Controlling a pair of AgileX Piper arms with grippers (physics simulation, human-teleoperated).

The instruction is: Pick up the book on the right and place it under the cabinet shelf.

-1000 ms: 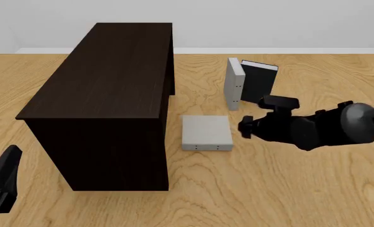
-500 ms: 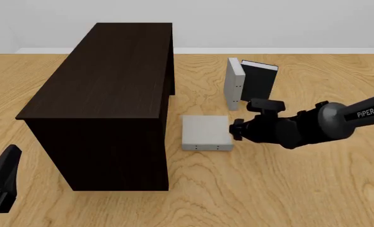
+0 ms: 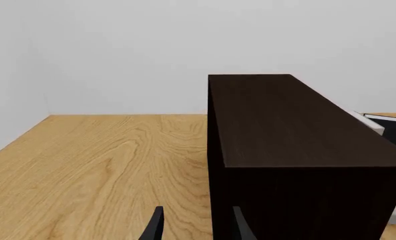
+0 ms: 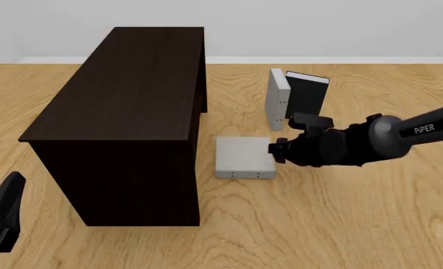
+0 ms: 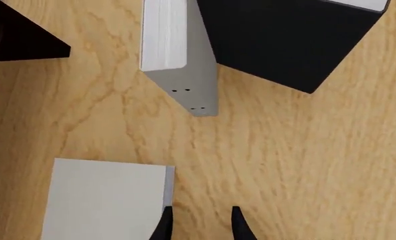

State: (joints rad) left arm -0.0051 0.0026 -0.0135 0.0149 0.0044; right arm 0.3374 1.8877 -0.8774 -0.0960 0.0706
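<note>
A thin light grey book (image 4: 243,156) lies flat on the table just right of the dark brown cabinet shelf (image 4: 124,112), with small dark dots on its near spine. In the right wrist view the book (image 5: 104,200) has one fingertip at its right edge, and the other finger is over bare table. My right gripper (image 4: 276,150) (image 5: 199,225) is open and holds nothing. My left gripper (image 4: 1,221) (image 3: 196,227) is open and empty at the near left, beside the cabinet shelf (image 3: 298,130).
A second grey book (image 4: 278,100) (image 5: 184,65) stands upright behind the flat one. A black-covered book (image 4: 306,96) (image 5: 285,35) leans against it. The cabinet's corner (image 5: 11,35) shows in the right wrist view. The table is light wood (image 4: 341,224).
My right arm has moved left, bringing the gripper up to the right edge of the flat grey book. The left arm and the books have not moved.
</note>
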